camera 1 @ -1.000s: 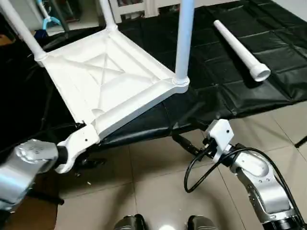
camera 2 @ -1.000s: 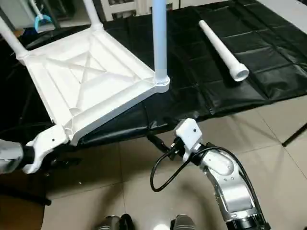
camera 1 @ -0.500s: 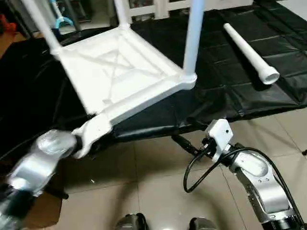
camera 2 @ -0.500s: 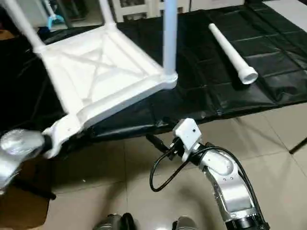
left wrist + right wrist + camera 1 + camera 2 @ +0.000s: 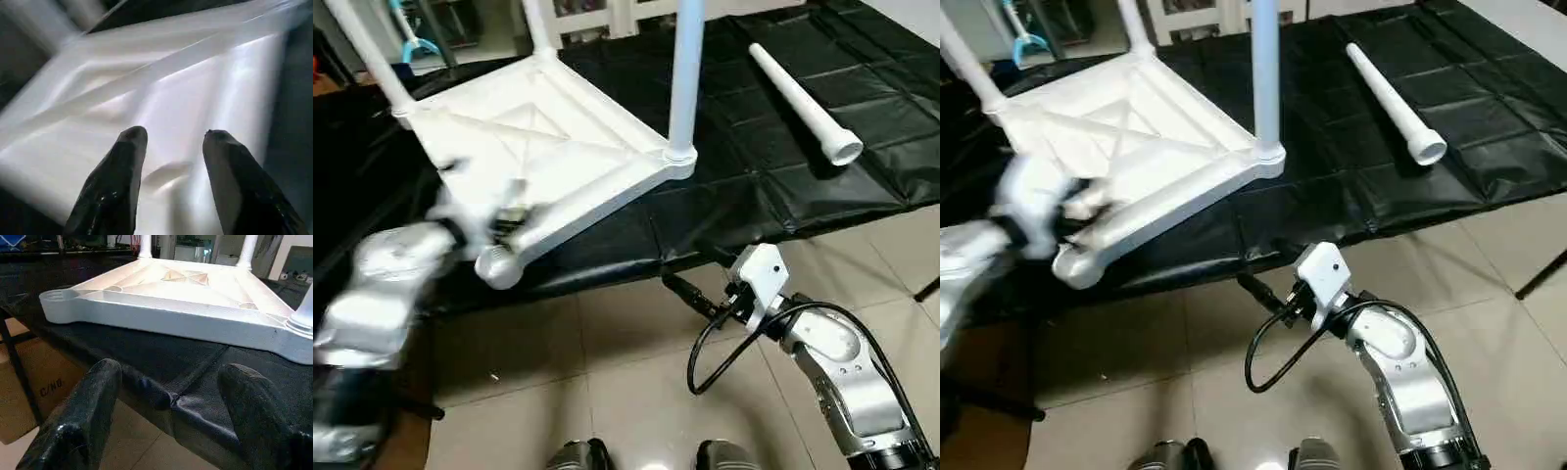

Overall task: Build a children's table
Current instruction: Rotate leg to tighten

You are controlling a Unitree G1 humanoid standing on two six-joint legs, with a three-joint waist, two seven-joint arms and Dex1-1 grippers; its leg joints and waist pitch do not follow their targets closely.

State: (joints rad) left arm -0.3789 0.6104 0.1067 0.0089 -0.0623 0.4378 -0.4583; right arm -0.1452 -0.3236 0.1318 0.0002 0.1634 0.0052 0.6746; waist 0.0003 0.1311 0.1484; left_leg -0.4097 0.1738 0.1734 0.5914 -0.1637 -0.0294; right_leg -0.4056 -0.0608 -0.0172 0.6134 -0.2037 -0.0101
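Observation:
The children's table's white tabletop [image 5: 543, 137] lies upside down on a black-covered surface, its X-ribbed underside up. Three white legs stand in its sockets; the nearest leg [image 5: 685, 78] is at the near right corner. The near left corner socket [image 5: 496, 266] holds no leg. A loose leg [image 5: 803, 93] lies on the black cover to the right. My left gripper [image 5: 171, 134] hovers open over the underside just behind that socket, and it is blurred in the left eye view [image 5: 504, 220]. My right gripper [image 5: 172, 367] hangs open below the cover's front edge, holding nothing.
The black cover [image 5: 783, 186] drapes over the front edge of the low surface. Beige floor tiles [image 5: 626, 392] lie below it. A black cable [image 5: 705, 352] loops from my right wrist. White furniture and a blue object [image 5: 416, 44] stand at the back.
My left gripper has moved off the tabletop's near left corner to above the underside, uncovering the socket there. The camera swayed. The right arm has not moved.

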